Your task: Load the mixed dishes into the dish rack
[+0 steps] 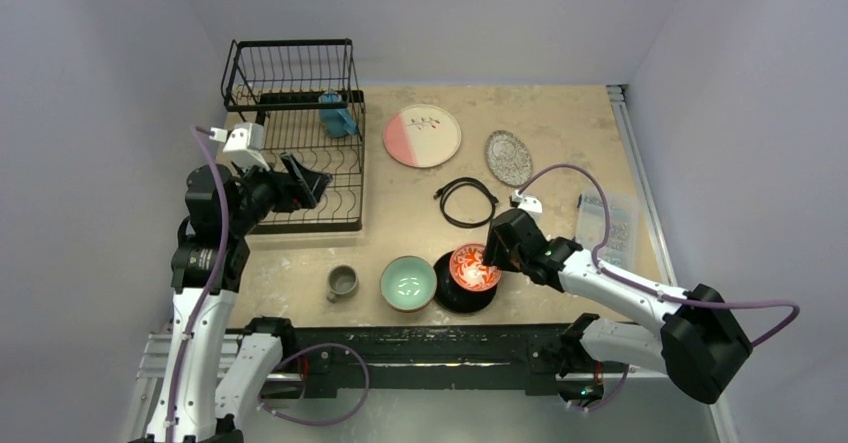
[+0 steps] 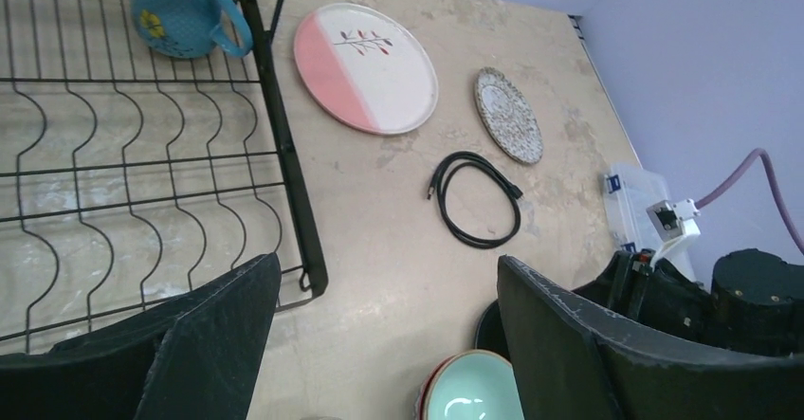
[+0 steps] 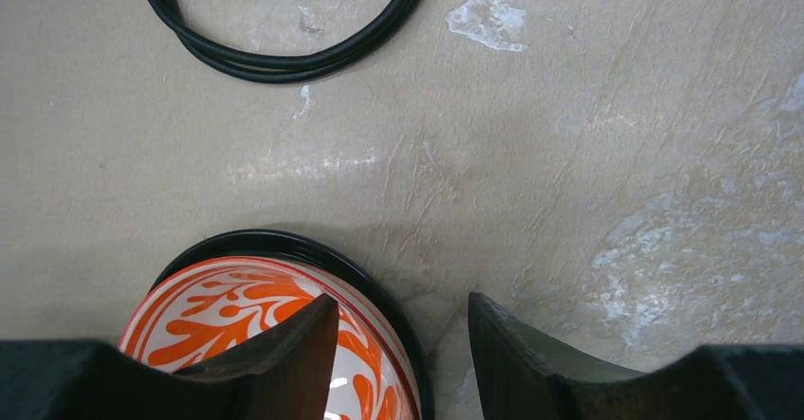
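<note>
Left hand [image 2: 387,278] wide, empty, over rack [image 2: 296,192] corner. Right hand [image 3: 403,306] half-open astride bowl [image 3: 237,316] rim. Bowl on black plate [image 3: 284,242].

The left arm [image 1: 200,263] rises from its base at seven o'clock of the tabletop and bends at the wrist, so the left tool [image 1: 300,178] points toward three o'clock, its fingers [image 2: 228,344] spread wide. The right arm [image 1: 620,288] stretches from five o'clock toward ten o'clock, low over the tabletop. The right tool [image 3: 400,301] tips downward, its fingers [image 3: 294,354] part-way apart.
</note>
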You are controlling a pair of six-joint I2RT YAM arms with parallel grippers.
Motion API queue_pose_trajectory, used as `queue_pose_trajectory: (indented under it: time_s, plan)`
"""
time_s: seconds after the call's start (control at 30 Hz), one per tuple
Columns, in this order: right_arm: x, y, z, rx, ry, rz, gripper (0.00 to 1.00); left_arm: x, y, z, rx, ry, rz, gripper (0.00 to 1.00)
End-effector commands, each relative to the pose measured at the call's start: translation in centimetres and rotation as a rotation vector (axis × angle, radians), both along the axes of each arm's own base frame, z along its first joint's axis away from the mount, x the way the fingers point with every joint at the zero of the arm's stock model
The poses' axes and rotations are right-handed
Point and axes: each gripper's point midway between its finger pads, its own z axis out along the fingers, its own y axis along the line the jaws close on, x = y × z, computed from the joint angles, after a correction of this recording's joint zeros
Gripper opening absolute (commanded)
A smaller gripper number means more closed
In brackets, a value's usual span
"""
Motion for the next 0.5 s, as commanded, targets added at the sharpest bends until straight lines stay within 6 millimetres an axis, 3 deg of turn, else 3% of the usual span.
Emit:
queue_pose_trajectory:
  time_s: [0.0,0.27,0.47]
  plan:
    - [0.9,0.4,1.3,0.019,-0.055,0.003,0.49,0.0,-1.8,1.3,-0.03,-0.054,-0.116,0.83]
    - [1.2,1.0,2.5,0.041,-0.104,0.059,0.41,0.2,-2.6,0.8,-0.042,-0.025,-0.168,0.83]
    - [1.4,1.9,3.4,0.088,-0.146,0.09,0.17,0.4,-3.2,0.4,-0.058,-0.009,-0.204,0.83]
